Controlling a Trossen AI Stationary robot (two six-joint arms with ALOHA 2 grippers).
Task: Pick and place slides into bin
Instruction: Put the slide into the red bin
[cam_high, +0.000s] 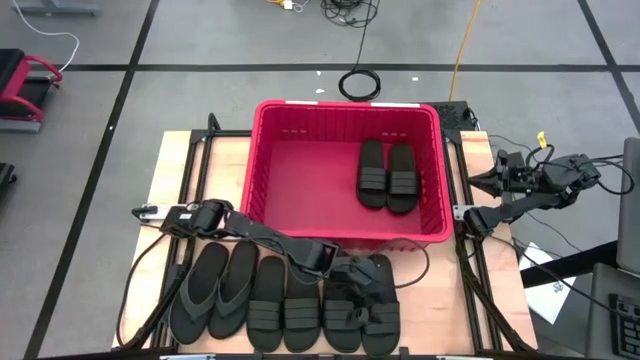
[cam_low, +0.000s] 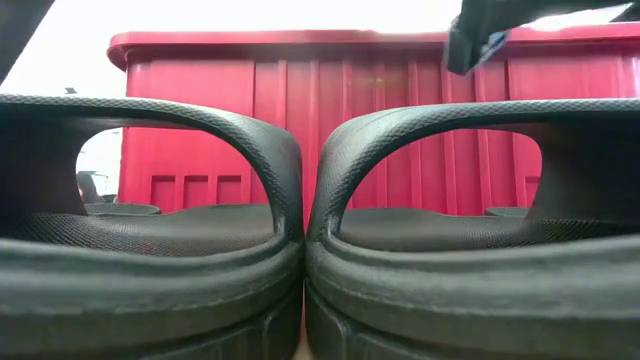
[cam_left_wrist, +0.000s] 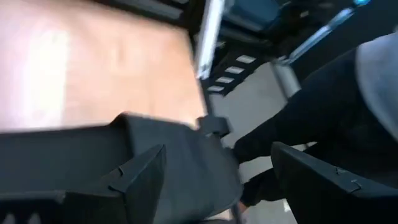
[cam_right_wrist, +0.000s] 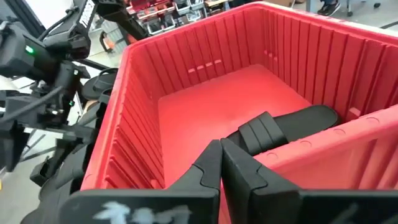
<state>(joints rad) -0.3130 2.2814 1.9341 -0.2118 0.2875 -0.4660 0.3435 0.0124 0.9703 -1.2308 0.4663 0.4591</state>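
Two ribbed-strap slides (cam_low: 300, 230) fill the low view, set side by side and touching at the front edge of the tabletop (cam_high: 170, 160), with the bin (cam_low: 330, 110) standing just behind them.

From above, we record six slides in a row (cam_high: 285, 300) along that front edge — two thong-strap ones on the left, four wide-strap ones to their right. Two further wide-strap slides (cam_high: 387, 175) lie side by side, flat, on the floor of the bin (cam_high: 300, 165), toward its right wall. We see only one of the same pair in the right wrist view (cam_right_wrist: 280, 127).

The left tool (cam_high: 365, 280) sits well above the rightmost slides of the row, just in front of the bin's near wall. Its fingers (cam_left_wrist: 140, 177) stand wide apart — released — with a dark slide surface directly between and beneath them; they do not touch it.

The right tool (cam_right_wrist: 221, 165) is clenched on nothing, parked beside the bin's right rim, over the tabletop near its right edge.
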